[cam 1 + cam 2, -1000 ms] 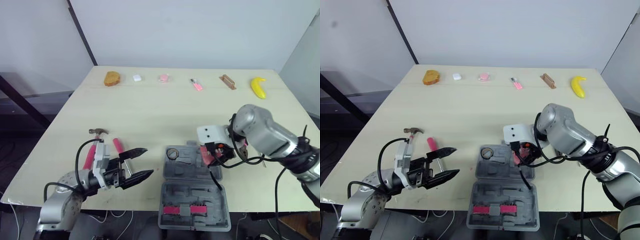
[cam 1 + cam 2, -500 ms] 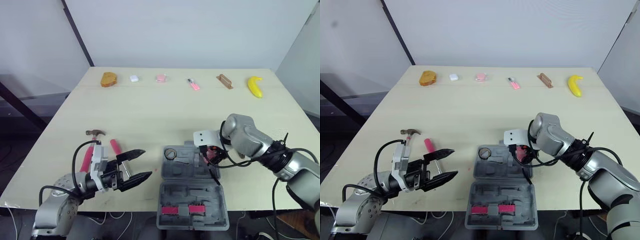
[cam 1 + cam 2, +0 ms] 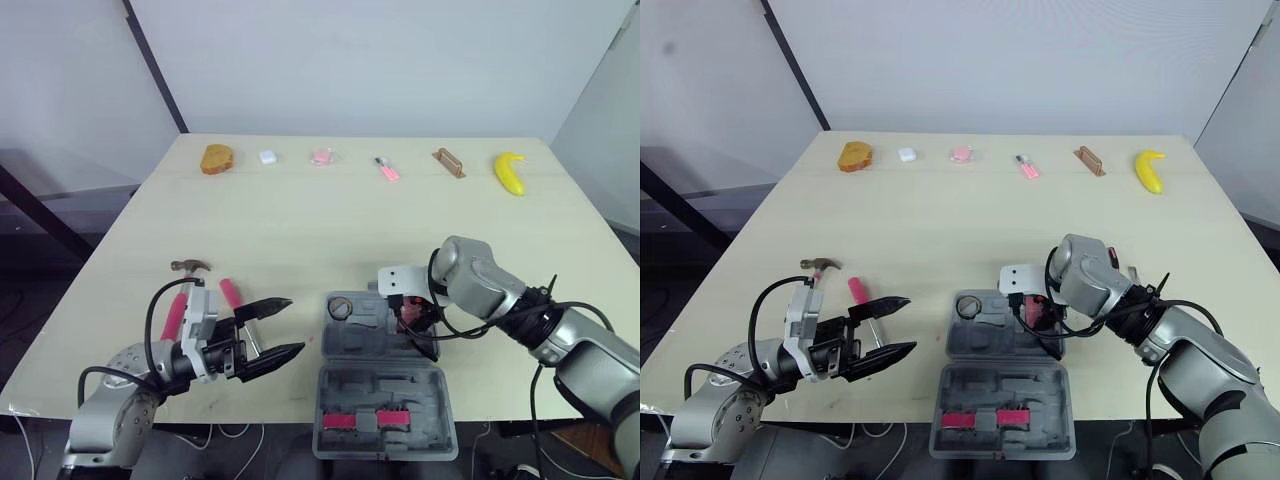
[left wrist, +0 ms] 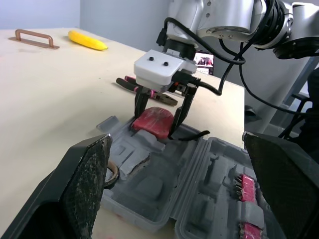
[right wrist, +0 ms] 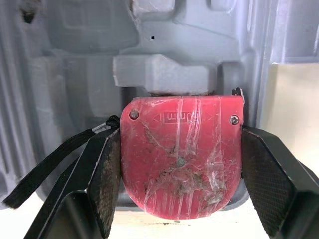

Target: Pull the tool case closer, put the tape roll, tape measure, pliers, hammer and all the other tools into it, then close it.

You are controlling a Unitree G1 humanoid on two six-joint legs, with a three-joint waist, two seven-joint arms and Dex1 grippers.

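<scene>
While r. gripper (image 3: 412,312) clamps red tape measure (image 5: 180,154), measure lies directly under claw at far-right pocket of open tool case (image 3: 385,400); l. gripper (image 3: 275,328) spread wide, near-left beside hammer (image 3: 178,310).

Lighting is bright, even and diffuse, coming from above. The table (image 3: 300,220) top is uniformly lit, with faint, soft-edged shadows beside the tool case (image 3: 385,400). In the right wrist view, the tape measure (image 5: 182,159) shows a pale sheen across its wrinkled film wrap, and the case recesses behind it fall into grey shade.
</scene>
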